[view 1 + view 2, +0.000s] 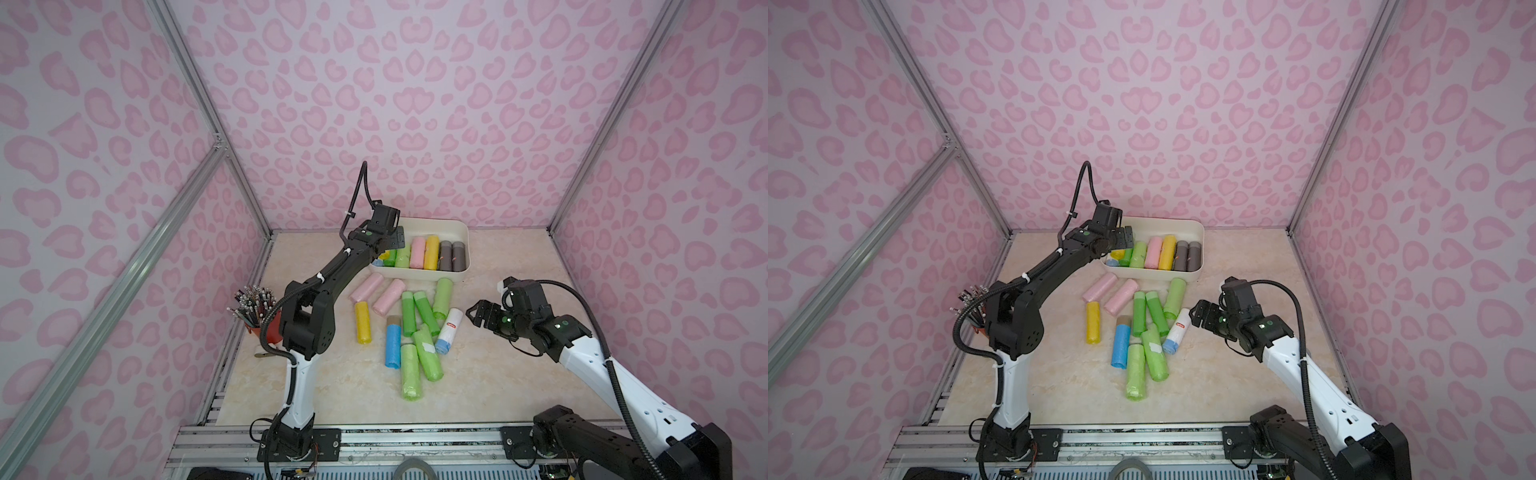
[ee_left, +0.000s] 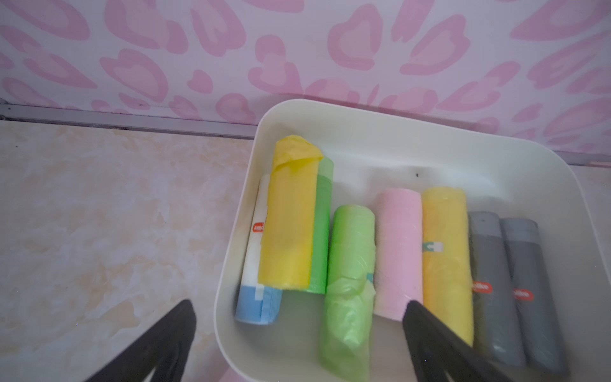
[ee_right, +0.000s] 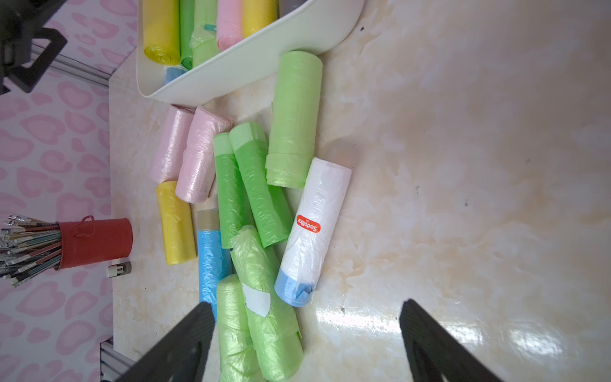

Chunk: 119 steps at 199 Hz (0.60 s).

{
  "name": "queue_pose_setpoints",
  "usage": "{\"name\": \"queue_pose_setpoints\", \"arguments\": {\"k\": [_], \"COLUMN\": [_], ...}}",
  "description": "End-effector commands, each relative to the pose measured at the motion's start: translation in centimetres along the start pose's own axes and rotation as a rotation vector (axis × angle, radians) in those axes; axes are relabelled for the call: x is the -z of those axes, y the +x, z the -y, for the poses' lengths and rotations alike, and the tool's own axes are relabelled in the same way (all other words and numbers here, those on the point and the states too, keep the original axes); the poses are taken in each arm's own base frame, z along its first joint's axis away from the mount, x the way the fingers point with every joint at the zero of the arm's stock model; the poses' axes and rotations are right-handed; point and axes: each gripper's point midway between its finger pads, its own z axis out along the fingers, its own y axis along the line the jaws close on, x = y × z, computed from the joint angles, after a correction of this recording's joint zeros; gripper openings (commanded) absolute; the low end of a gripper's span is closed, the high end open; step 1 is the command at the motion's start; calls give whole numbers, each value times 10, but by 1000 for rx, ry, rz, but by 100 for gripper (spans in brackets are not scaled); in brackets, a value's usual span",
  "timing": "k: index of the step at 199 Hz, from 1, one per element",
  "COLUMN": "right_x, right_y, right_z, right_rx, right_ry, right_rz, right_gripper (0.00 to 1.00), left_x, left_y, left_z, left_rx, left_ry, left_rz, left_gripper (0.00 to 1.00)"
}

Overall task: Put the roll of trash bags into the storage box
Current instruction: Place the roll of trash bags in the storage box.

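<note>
– Where is the left gripper (image 2: pixel 299 307)?
– Over the left end of the shallow cream-white plastic storage box (image 2: pixel 363 132) with rounded corners; its two black fingers are spread wide, with nothing pinched between them.
– And the roll?
– A yellow plastic-film roll of trash bags (image 2: pixel 287 225) lies inside the box at that end; it rests on top of a white roll with a blue end (image 2: pixel 254 261) and a darker green roll (image 2: pixel 322 231). Beside them, side by side: a light green roll (image 2: pixel 352 248), a pink roll (image 2: pixel 398 248), a second yellow roll (image 2: pixel 444 281) and two grey rolls (image 2: pixel 489 264).
– The right gripper (image 3: pixel 307 306)?
– Spread as well, and empty; it hovers over the marbled beige tabletop (image 3: pixel 463 165), just beside the loose rolls (image 1: pixel 409 316) heaped in front of the box.
– Anything else?
– A red cup of pencils (image 3: pixel 96 243), well apart from the box.
</note>
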Motion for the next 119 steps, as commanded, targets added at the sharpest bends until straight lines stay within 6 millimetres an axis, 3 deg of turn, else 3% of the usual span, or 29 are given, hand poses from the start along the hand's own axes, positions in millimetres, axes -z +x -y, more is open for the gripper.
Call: {"name": "queue_pose_setpoints", "arguments": {"k": [1, 30, 77, 82, 119], "right_x": [-1, 1, 1, 1, 2], "right_y": [-2, -1, 3, 3, 5], "right_z": [-9, -12, -14, -14, -14], "right_rx": [-14, -10, 0, 2, 4], "right_ry": [-51, -72, -90, -91, -90], "right_rz": [13, 10, -5, -6, 0], "right_gripper": [90, 89, 89, 89, 90], "left_x": [30, 76, 128, 127, 156], "left_y": [-17, -14, 22, 36, 76], "left_z": [8, 16, 10, 3, -33], "left_rx": [53, 63, 67, 62, 128], "left_ry": [36, 63, 99, 91, 76], "left_rz": [101, 155, 172, 150, 142], "left_gripper": [100, 100, 100, 100, 100]}}
